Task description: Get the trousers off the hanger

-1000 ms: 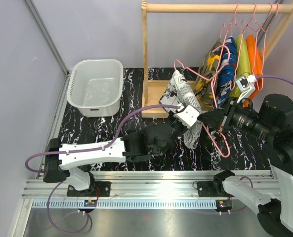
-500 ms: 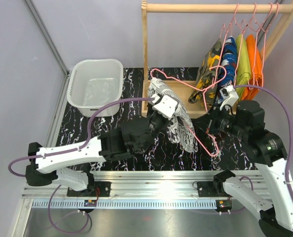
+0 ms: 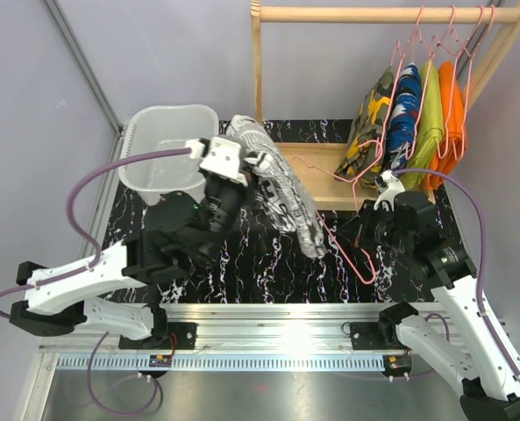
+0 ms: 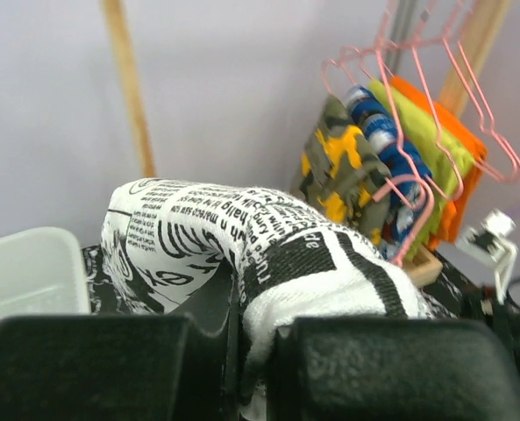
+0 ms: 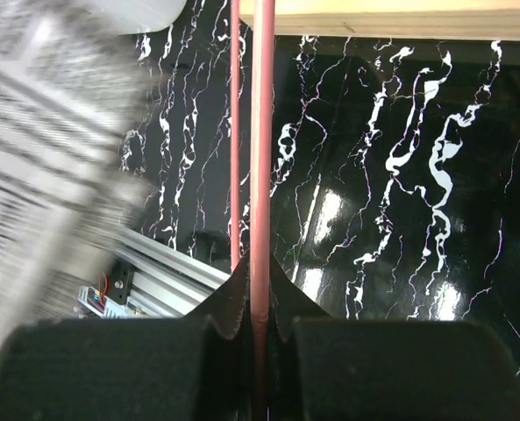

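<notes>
**Black-and-white pair seems free, four garments left**

One wooden rack (image 3: 373,14) on the worktop's far right edge holds two patterned pairs, camouflage trousers (image 3: 371,123) and blue trousers (image 3: 406,112), plus a green and an orange garment. The black-and-white trousers (image 3: 281,189) hang beside the far-left tub (image 3: 141,140), clamped in the left gripper (image 3: 252,164). The right gripper (image 5: 260,326) pinches one pink hanger (image 5: 261,175).

Trousers (image 3: 281,197) — matt printed cloth; hanger (image 5: 261,132) — smooth pink wire; rack (image 3: 373,14) — bare wood.
</notes>
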Controlling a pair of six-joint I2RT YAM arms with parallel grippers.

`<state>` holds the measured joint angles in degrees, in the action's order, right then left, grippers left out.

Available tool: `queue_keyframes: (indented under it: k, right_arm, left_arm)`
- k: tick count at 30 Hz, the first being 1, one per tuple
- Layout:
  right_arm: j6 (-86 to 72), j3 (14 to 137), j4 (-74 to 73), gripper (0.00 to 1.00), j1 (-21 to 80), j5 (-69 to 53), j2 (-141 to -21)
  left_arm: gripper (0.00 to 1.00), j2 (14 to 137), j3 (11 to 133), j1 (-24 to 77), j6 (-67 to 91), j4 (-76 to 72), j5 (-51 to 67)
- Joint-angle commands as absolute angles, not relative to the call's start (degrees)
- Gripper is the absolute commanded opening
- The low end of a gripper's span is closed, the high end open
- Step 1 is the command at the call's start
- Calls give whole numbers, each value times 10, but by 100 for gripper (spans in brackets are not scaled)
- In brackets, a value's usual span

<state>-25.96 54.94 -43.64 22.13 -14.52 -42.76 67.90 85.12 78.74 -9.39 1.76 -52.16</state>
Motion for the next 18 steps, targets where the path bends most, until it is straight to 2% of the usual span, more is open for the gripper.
queue_keyframes:
  k: [1, 5, 8, 12, 15, 18]
  right_arm:
    - [-253, 550, -396, 0, 225, -145, -413]
    - [-242, 565, -404, 0, 225, -163, -405]
    - [-227, 587, -418, 0, 224, -191, -401]
    - [-202, 617, -436, 0, 225, -228, -389]
    - [-161, 631, -438, 0, 224, -248, -358]
    - [-129, 649, -452, 0, 225, -264, -346]
  left_arm:
    - [0, 640, 902, 787, -126, -80, -599]
    - [0, 654, 909, 766, -227, -120, -656]
    - [0, 660, 910, 711, -235, -81, -660]
    - [0, 646, 915, 600, -159, 29, -643]
    - [0, 635, 921, 480, -102, 97, -607]
    - [0, 636, 925, 416, -101, 119, -569]
